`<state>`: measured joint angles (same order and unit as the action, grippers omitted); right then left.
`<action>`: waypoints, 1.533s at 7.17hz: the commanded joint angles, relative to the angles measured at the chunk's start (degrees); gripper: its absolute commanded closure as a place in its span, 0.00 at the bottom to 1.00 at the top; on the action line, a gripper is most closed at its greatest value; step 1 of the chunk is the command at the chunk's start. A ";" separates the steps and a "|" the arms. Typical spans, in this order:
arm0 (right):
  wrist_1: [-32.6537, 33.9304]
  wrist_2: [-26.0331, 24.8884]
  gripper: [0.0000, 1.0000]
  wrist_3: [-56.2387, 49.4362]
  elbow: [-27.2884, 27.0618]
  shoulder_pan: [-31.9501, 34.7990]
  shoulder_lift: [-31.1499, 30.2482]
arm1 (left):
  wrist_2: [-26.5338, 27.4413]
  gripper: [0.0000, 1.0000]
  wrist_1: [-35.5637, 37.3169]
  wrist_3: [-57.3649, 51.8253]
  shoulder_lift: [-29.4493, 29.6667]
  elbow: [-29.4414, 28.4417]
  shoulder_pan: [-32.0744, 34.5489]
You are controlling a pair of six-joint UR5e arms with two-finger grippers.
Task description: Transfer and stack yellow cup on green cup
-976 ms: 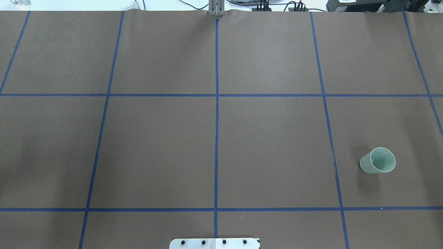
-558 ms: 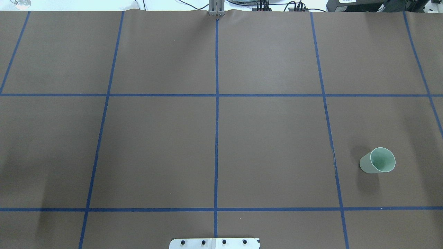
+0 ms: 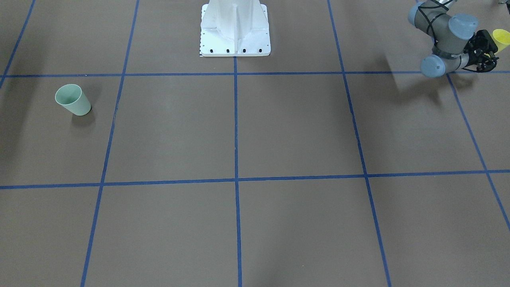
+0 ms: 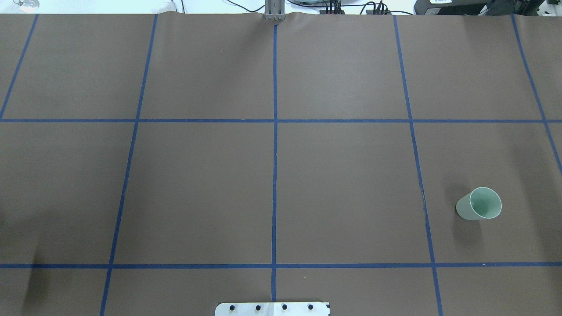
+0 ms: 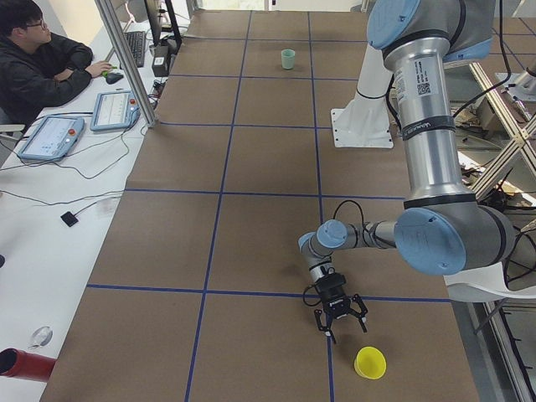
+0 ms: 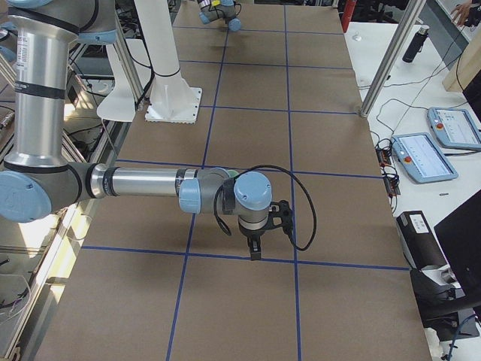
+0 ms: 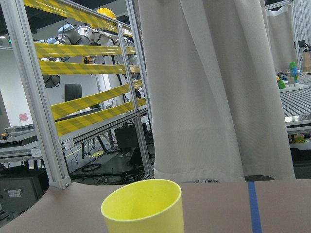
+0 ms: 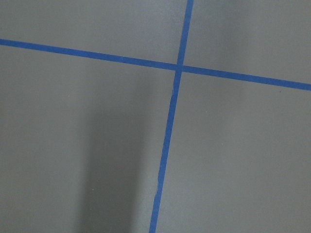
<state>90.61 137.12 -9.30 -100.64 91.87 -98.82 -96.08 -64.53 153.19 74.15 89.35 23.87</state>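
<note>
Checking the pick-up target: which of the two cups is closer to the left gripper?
The yellow cup, standing upright close beside the left gripper at the robot's left end of the table. The green cup stands far off toward the opposite end.

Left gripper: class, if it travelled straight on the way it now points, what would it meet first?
Most likely the yellow cup, which stands upright almost dead ahead in the left wrist view, with nothing visible between. The left gripper is open and short of it; the exact depth is unclear.
</note>
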 commanded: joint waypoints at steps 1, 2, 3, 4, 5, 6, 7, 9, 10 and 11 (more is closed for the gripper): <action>0.09 -0.09 0.00 -0.10 0.01 -0.12 0.03 | -0.86 0.00 -2.70 0.88 0.82 -5.13 -1.81; 0.09 -0.09 0.00 -0.10 0.01 -0.12 0.03 | -0.78 0.00 -2.97 0.88 0.73 -5.50 -1.98; 0.09 -0.09 0.00 -0.19 0.01 -0.12 0.03 | -0.77 0.00 -2.97 0.88 0.64 -6.11 -1.98; 0.09 -0.09 0.00 -0.19 0.01 -0.12 0.12 | -0.77 0.00 -3.06 0.97 0.38 -6.20 -2.07; 0.09 -0.09 0.00 -0.28 0.01 -0.20 0.20 | -0.95 0.00 -2.97 0.97 0.03 -7.51 -2.07; 0.09 -0.09 0.00 -0.19 0.01 -0.38 0.21 | -1.04 0.00 -3.06 0.97 -0.15 -8.48 -2.07; 0.09 -0.01 0.00 -0.01 0.18 -0.47 0.21 | -1.39 0.00 -3.06 0.97 -0.32 -9.19 -2.07; 0.00 -0.01 0.00 -0.01 0.45 -0.55 0.21 | -1.83 0.00 -3.93 1.58 -0.32 -10.68 -2.16; 0.00 -0.01 0.00 0.07 0.45 -0.55 0.29 | -1.83 0.00 -4.98 1.76 -0.32 -12.08 -2.16; 0.00 0.08 0.00 0.16 0.36 -0.73 0.38 | -1.83 0.00 -6.13 1.76 -0.32 -13.40 -2.25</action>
<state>90.62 137.13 -9.24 -100.23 91.27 -98.52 -97.88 -69.39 154.83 73.83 77.50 21.69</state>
